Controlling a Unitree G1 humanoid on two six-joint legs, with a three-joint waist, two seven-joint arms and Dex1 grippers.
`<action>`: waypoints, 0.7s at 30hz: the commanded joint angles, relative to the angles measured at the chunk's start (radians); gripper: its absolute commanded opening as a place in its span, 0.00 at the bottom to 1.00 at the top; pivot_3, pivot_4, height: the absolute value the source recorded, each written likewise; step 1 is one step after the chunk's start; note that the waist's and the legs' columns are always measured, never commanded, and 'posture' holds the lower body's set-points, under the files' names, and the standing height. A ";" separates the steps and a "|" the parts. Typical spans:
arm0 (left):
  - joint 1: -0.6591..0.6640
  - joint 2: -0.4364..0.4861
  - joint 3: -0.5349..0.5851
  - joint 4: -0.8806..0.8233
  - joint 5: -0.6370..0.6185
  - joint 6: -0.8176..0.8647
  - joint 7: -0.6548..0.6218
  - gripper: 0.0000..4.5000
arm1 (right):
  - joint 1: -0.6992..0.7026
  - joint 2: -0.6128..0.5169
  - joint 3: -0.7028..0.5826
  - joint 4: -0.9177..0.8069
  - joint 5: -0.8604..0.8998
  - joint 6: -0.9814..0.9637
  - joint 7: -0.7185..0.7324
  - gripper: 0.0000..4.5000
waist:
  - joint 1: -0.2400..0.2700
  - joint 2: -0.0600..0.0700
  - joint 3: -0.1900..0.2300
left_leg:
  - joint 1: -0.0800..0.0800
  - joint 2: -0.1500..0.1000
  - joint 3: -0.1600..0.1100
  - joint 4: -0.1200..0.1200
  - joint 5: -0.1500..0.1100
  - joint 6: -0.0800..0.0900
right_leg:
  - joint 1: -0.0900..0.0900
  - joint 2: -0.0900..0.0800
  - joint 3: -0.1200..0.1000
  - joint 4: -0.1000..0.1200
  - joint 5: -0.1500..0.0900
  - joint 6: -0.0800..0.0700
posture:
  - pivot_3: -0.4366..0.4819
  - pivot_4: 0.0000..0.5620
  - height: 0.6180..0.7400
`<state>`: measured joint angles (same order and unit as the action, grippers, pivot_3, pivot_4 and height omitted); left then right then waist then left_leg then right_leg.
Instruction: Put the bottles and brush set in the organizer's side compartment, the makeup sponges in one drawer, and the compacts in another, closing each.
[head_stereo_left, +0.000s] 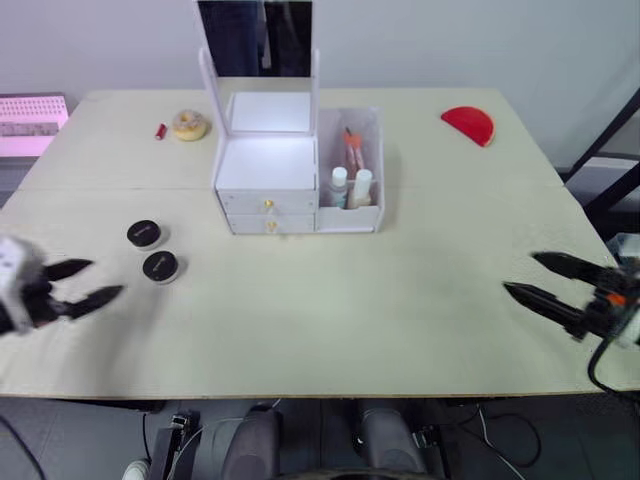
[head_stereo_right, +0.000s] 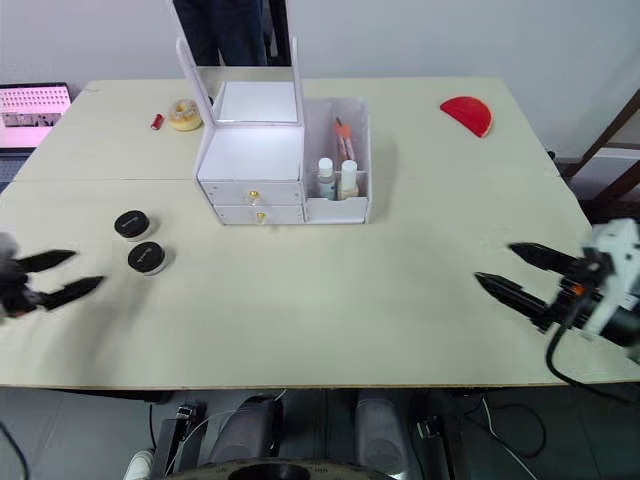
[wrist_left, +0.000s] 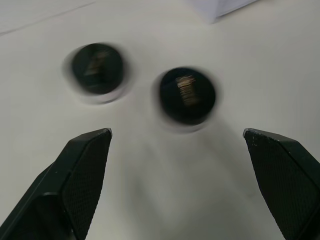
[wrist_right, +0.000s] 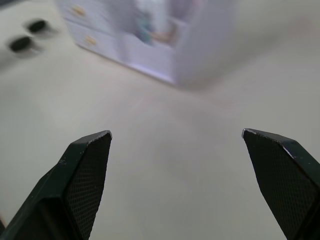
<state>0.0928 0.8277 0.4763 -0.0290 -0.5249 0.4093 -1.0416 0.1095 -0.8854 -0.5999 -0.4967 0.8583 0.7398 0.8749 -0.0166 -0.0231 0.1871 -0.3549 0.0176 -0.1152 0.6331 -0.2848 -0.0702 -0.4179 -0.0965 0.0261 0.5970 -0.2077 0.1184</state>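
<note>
The white organizer (head_stereo_left: 268, 178) stands at the table's back centre with its mirror lid up and both drawers (head_stereo_left: 268, 213) shut. Its side compartment (head_stereo_left: 374, 150) holds two bottles (head_stereo_left: 350, 187) and the brush set (head_stereo_left: 353, 148). Two round black compacts (head_stereo_left: 145, 234) (head_stereo_left: 160, 266) lie front left of it, also in the left wrist view (wrist_left: 187, 95). My left gripper (head_stereo_left: 106, 278) is open a short way left of them. A ring-shaped makeup sponge (head_stereo_left: 190, 124) and a red half-round one (head_stereo_left: 468, 125) lie at the back. My right gripper (head_stereo_left: 520, 272) is open and empty, far right.
A small red item (head_stereo_left: 160, 131) lies beside the ring-shaped sponge. A pink-lit laptop (head_stereo_left: 30, 120) sits off the table's back left corner. A dark stand (head_stereo_left: 610, 150) rises beyond the right edge. Bare tabletop (head_stereo_left: 330, 310) spreads between my grippers.
</note>
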 joint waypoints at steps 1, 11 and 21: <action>0.027 -0.081 -0.045 -0.292 -0.067 0.111 0.166 0.98 | -0.105 -0.001 0.105 -0.093 0.058 0.051 -0.092 1.00 | 0.007 -0.002 -0.001 | 0.000 0.000 0.000 0.001 0.000 0.000 | 0.001 0.000 0.000 0.000 0.000 0.000 | 0.48 0.27 1.00; -0.007 -0.561 -0.521 -0.475 0.399 -0.020 0.800 0.98 | -0.415 0.100 0.378 -0.096 0.069 0.110 -0.235 1.00 | 0.008 -0.001 -0.002 | 0.001 -0.001 -0.002 0.004 0.000 0.000 | 0.008 0.001 -0.001 -0.002 0.002 -0.003 | 0.48 0.27 1.00; -0.100 -0.780 -0.661 -0.230 0.561 -0.204 0.990 0.98 | -0.491 0.077 0.426 -0.053 0.065 0.136 -0.205 1.00 | 0.007 -0.001 -0.002 | 0.000 -0.001 -0.002 0.006 0.000 0.000 | 0.009 0.001 -0.001 -0.002 0.001 -0.001 | 0.48 0.27 1.00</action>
<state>0.0130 0.0697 -0.1759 -0.2643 0.0230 0.2525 -0.0721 -0.3598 -0.8016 -0.1620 -0.5427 0.9135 0.8788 0.6645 -0.0099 -0.0236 0.1850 -0.3548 0.0163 -0.1175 0.6387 -0.2848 -0.0702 -0.4094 -0.0957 0.0250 0.5950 -0.2063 0.1170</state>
